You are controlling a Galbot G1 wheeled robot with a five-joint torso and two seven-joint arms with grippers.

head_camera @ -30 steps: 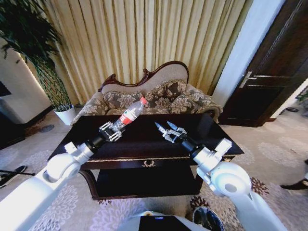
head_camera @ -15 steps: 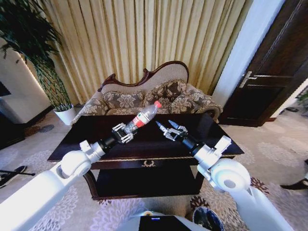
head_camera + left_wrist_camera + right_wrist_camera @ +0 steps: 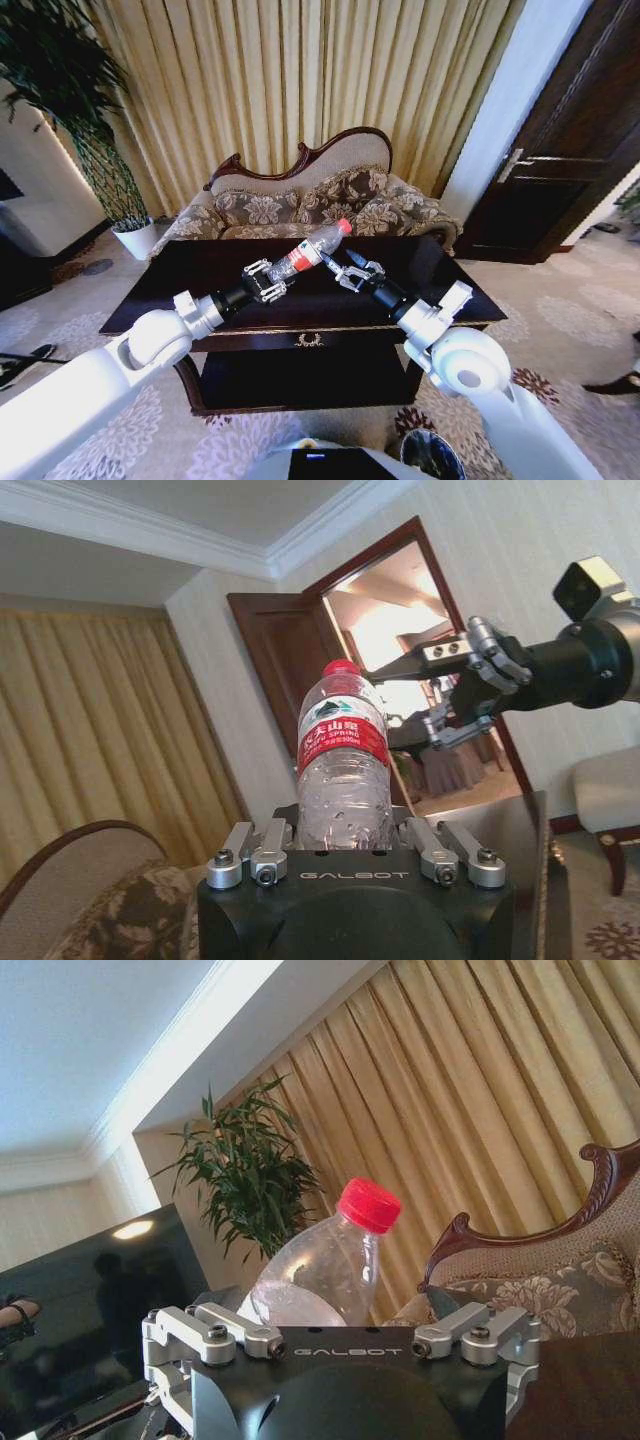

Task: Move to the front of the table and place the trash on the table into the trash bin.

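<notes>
My left tool (image 3: 268, 279) is clamped on the bottle (image 3: 312, 249) and has carried it toward the middle of the frame, above the worktop (image 3: 200, 262). Its red cap now nearly meets my right tool (image 3: 352, 268), whose fingers are apart. I think I'm handing it over.

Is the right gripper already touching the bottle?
Unclear. In the left wrist view, the open right gripper has no visible gap from the bottle, which the left gripper holds at its base.
</notes>
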